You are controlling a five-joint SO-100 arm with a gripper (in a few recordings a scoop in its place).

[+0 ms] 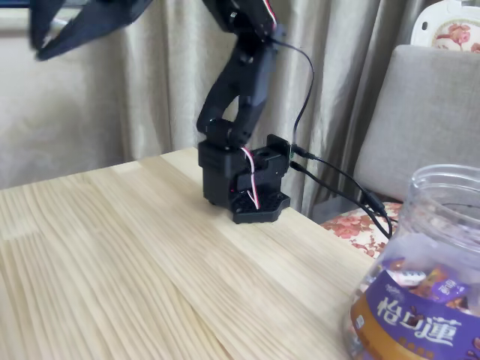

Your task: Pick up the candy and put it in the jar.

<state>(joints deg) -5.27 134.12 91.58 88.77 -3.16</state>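
- In the fixed view, the black arm (236, 82) stands on its base (244, 184) at the far edge of the light wooden table (112, 262).
- The gripper (46, 41) is high up in the top left corner, blurred and cut by the frame edge. Its two dark fingers (75, 34) seem spread apart and I see nothing between them, but the blur makes this uncertain.
- The clear plastic jar (427, 225) stands at the bottom right corner of the table, well apart from the gripper. Its mouth is open, and it has a purple and orange-brown label with white Chinese characters.
- Inside the jar, purple-wrapped candy (442, 289) lies just above the label.
- Black cables (337, 176) go from the base toward a grey chair (420, 120) behind the table.
- Beige curtains (157, 82) hang at the back.
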